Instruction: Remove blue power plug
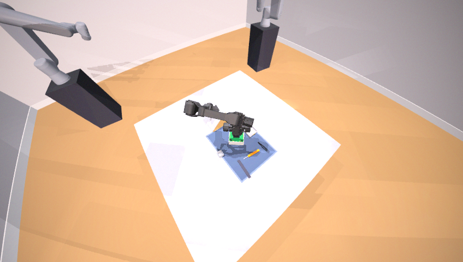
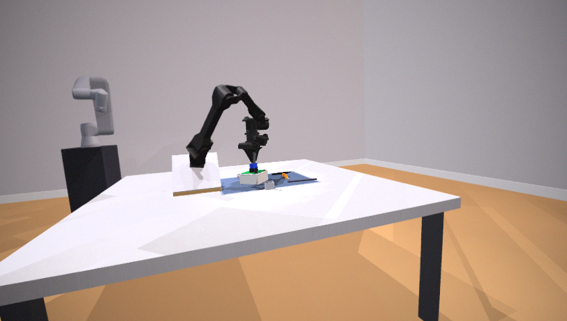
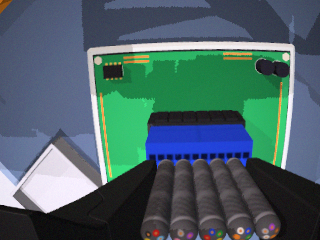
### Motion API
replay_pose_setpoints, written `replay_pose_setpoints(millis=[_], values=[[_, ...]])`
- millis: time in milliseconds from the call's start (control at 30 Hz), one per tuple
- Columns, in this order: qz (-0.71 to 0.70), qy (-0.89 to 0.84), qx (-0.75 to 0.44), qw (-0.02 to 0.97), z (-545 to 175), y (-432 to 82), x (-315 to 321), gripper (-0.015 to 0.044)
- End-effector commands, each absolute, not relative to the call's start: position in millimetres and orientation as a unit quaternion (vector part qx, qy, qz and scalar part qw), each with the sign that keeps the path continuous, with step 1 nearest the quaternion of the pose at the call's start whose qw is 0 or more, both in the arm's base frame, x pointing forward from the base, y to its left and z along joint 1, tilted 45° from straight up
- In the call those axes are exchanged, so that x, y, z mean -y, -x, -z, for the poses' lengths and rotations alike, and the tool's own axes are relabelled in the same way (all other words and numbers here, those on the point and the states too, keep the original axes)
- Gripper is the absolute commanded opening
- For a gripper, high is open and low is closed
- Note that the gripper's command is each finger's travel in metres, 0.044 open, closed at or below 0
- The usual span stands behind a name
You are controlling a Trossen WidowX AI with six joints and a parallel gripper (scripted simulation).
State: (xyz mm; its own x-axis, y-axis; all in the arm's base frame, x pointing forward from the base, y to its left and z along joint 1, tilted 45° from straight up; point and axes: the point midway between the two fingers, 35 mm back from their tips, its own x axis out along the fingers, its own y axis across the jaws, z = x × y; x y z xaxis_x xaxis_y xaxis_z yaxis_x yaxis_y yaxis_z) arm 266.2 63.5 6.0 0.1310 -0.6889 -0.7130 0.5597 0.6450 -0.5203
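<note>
blue plug (image 2: 253, 166) (image 3: 199, 142) | at black socket (image 3: 196, 118) | pinched by gripper (image 1: 236, 134) (image 2: 253, 160) (image 3: 202, 171)
</note>
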Motion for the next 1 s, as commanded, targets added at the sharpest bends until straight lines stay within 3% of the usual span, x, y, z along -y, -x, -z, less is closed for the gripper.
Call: replay_pose_setpoints(millis=[0, 767, 967], values=[[0.416, 0.066, -0.510, 0.750, -6, -267, -63, 0.0015], [0.449, 0.088, -0.506, 0.731, -17, -268, -83, 0.0000], [0.401, 0.056, -0.511, 0.758, -23, -262, -76, 0.0000]])
